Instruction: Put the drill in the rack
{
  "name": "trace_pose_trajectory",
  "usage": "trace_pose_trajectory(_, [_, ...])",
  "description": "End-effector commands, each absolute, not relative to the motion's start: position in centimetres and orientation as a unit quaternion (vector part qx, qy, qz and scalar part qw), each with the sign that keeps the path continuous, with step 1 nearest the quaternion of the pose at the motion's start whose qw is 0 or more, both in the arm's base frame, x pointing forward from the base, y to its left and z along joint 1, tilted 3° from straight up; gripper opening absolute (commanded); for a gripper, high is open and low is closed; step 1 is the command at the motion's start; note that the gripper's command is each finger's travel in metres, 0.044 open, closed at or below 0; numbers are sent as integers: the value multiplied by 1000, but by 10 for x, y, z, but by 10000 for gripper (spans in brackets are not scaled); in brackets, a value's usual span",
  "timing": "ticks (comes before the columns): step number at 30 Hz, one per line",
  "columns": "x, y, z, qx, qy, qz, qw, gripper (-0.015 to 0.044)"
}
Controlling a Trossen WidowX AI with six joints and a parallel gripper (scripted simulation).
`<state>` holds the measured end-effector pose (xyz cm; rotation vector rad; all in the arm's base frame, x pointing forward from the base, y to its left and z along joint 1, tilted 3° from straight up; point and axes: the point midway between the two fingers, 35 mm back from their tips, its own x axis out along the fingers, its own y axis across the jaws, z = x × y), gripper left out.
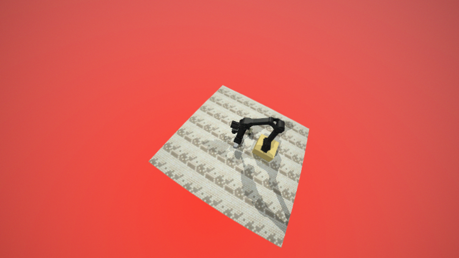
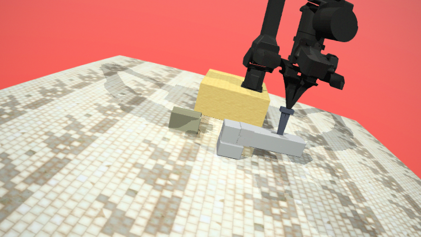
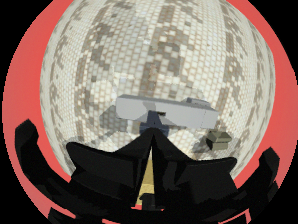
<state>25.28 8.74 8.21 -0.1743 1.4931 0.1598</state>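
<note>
The grey holder (image 1: 235, 145) (image 2: 263, 140) (image 3: 175, 110) is a long beam with a thicker end block standing on the patterned top. The dark blue key (image 2: 283, 122) (image 3: 154, 119) stands almost upright in the beam's upper side, its wide head and much of its shank showing. My gripper (image 1: 237, 141) (image 2: 289, 108) (image 3: 153, 131) is shut and empty. It points down with its tips at the key's head; whether they press on it cannot be told. No drill can be made out. An olive block (image 2: 184, 121) (image 3: 218, 141), apparently the rack, has a notched top.
The yellow arm base (image 1: 264, 153) (image 2: 230, 103) stands behind the holder in the exterior view. The olive block stands beside the holder's thicker end, with a gap between them. A small tan patch (image 2: 247, 151) shows under the beam; what it is cannot be told.
</note>
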Motion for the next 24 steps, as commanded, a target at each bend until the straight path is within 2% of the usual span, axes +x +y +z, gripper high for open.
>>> trace_pose_trajectory(1, [253, 87, 78, -79, 679, 70, 727, 0])
trace_pose_trajectory(24, [252, 87, 70, -79, 679, 70, 727, 0])
